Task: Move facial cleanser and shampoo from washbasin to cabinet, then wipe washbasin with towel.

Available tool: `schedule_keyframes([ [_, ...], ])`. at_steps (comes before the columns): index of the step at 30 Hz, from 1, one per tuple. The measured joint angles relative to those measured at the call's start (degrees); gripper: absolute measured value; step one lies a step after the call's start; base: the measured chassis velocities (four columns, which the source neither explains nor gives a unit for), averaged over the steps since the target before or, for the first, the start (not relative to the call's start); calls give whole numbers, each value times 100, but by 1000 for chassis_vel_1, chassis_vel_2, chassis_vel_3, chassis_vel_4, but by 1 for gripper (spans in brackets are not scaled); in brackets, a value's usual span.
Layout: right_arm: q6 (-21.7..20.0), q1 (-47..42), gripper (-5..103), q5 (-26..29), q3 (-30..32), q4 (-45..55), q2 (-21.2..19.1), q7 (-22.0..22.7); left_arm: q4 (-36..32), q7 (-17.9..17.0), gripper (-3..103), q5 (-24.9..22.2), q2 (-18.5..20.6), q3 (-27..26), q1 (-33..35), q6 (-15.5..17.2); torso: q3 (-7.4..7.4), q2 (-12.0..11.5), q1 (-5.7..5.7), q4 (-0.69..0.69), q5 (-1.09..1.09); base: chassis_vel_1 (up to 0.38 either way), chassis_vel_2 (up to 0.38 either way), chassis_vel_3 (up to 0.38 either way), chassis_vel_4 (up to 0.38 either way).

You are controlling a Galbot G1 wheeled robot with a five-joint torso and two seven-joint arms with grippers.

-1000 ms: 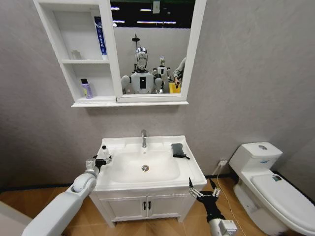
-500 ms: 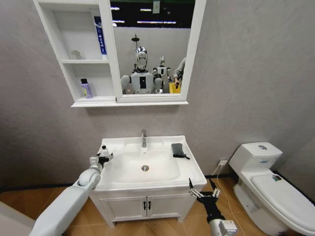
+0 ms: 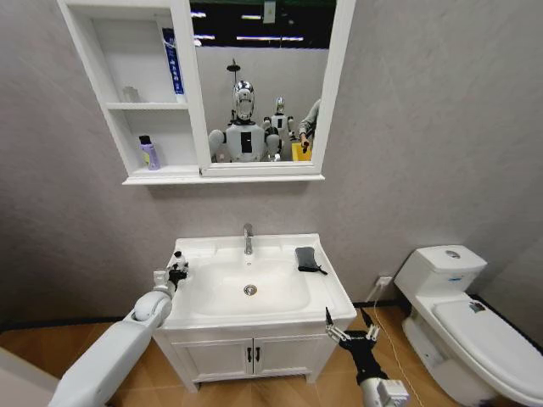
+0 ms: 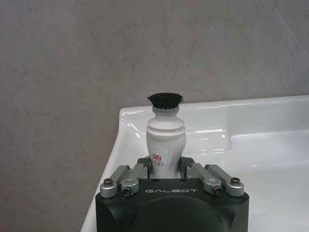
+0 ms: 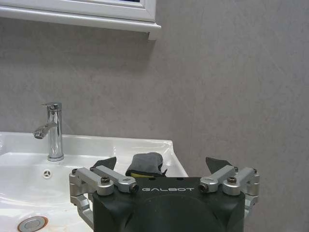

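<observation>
Nearest, the right gripper [image 3: 349, 326] hangs low in front of the vanity's right corner, its two fingers spread apart with nothing between them; the right wrist view looks past it over the basin rim. Just beyond, the left gripper [image 3: 176, 271] sits at the left edge of the washbasin [image 3: 322, 288], its fingers closed around the lower body of one white bottle [image 4: 165, 145] with a black cap, standing upright on the basin's left ledge. The washbasin has one round bowl, one central drain [image 3: 250, 290] and one chrome tap [image 3: 248, 239] at the back. On its right ledge lies one dark towel [image 3: 308, 259], folded, apart from both grippers. Beside the vanity to the right stands one white toilet [image 3: 462, 314]. Higher on the wall, the cabinet [image 3: 93, 80] shows two open shelves: one blue tube [image 3: 172, 66] stands upright in the top one, and one small purple bottle [image 3: 149, 153] with a dark cap stands on the shelf below.
</observation>
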Motion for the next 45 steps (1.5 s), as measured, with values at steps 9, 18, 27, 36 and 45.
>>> schedule_keyframes([
  [9,0,13,100,6,4,41,-26,2,-723,-103,29,-158,556,-140,142,16,0,0,0,0,0,0,0,0,0],
  [18,-2,75,100,10,-27,52,-26,24,-2479,-555,29,-1143,1657,-469,3,279,0,0,0,0,1,0,0,0,0],
  [27,-14,115,100,59,-21,161,-76,40,-3292,-1061,29,-2833,2744,-452,-1368,848,0,0,0,-1,-1,0,0,0,0],
  [36,-14,191,100,84,-52,157,-134,41,-3080,-1156,29,-4106,3216,-250,-2731,1696,0,0,0,-1,-1,0,0,0,0],
  [45,-14,242,100,121,-78,103,-206,37,-2625,-1180,29,-4758,3130,356,-3964,2295,0,0,-1,1,0,0,0,0,0],
])
